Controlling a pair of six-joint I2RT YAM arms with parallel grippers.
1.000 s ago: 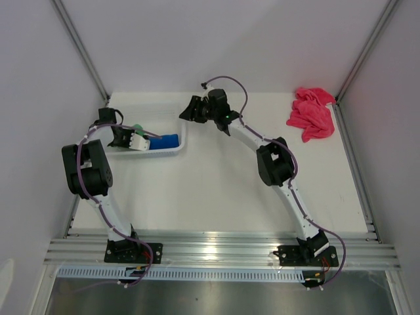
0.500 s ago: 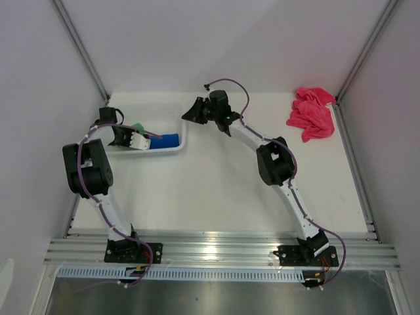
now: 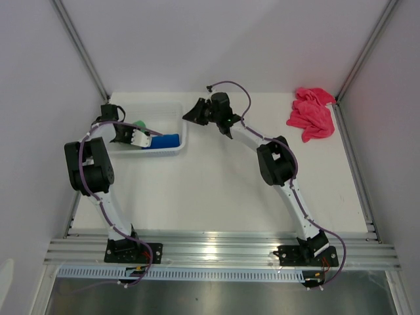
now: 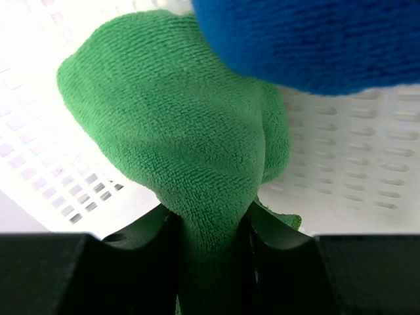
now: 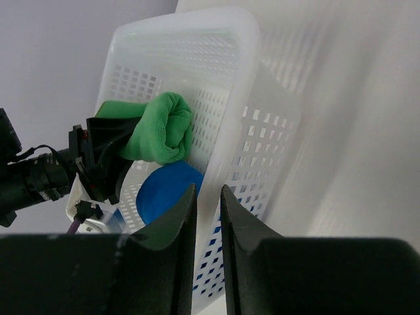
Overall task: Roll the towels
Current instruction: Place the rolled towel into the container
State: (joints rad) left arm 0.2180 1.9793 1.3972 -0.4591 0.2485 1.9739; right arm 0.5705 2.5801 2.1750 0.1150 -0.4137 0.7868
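We've got the left gripper clamped on the green towel inside the basket, and the blue towel is touching it just past the fingers. The right gripper pinches the basket's wall. The pink towel lies crumpled on the table, well off to that gripper's right.

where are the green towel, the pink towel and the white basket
green towel [image 4: 177, 144]: left wrist view, middle of the bunched cloth
pink towel [image 3: 311, 117]: top external view, centre of the crumpled heap
white basket [image 5: 262, 131]: right wrist view, perforated outer side wall
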